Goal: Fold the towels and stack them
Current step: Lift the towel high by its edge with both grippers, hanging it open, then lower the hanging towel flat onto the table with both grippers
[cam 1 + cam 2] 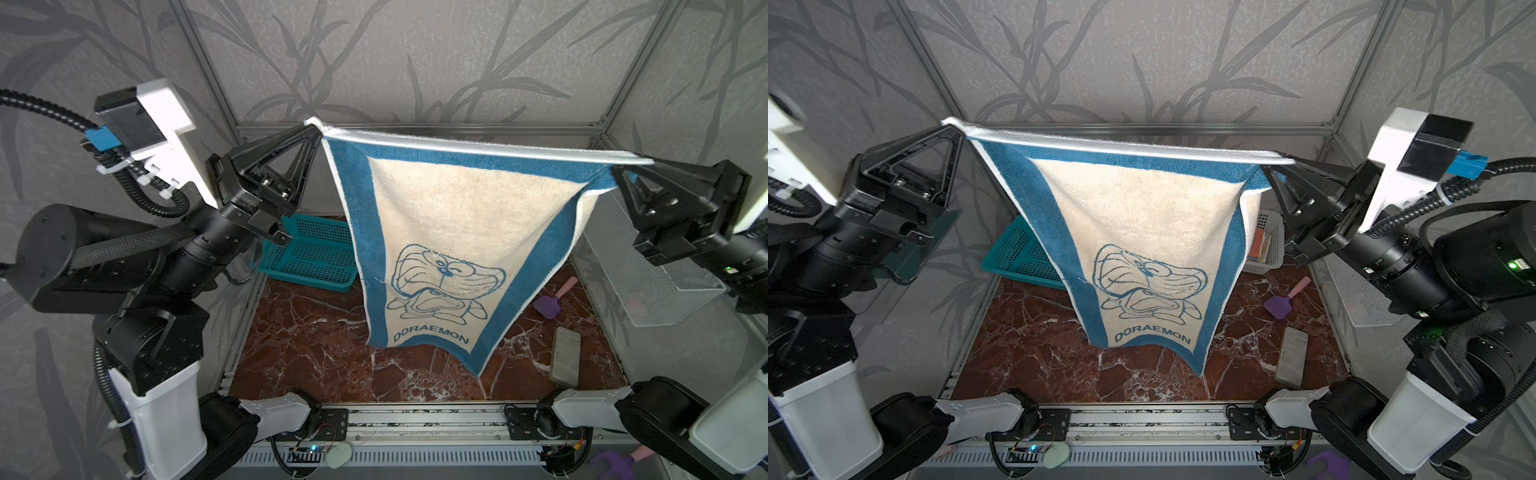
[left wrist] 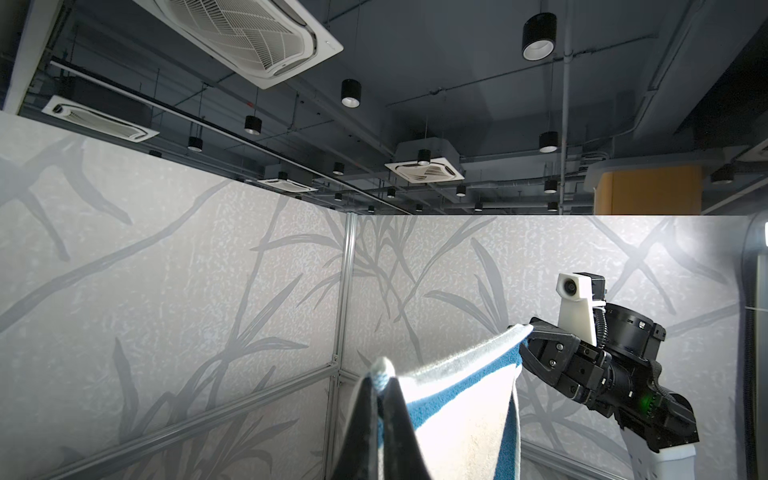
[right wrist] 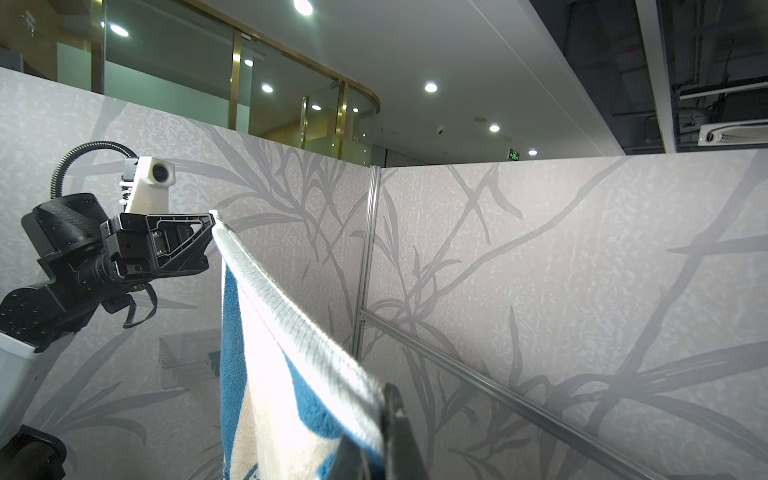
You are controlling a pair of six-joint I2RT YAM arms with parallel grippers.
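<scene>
Above the middle of the bench [image 1: 299, 357], the towel [image 1: 465, 224] hangs spread, print facing front. Left claw [image 1: 318, 131] is clamped on one top corner, right claw [image 1: 615, 169] on the other, top hem taut between them.

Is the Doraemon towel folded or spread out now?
Spread. The towel hangs open between the left gripper and right gripper, print fully visible.

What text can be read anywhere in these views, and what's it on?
"DORAEMON": blue capitals under the cartoon figure, near the bottom hem of the hanging towel, readable in both top views.
Green sign on the room's far wall in the right wrist view: too small to read.
No other legible text in any view.
</scene>
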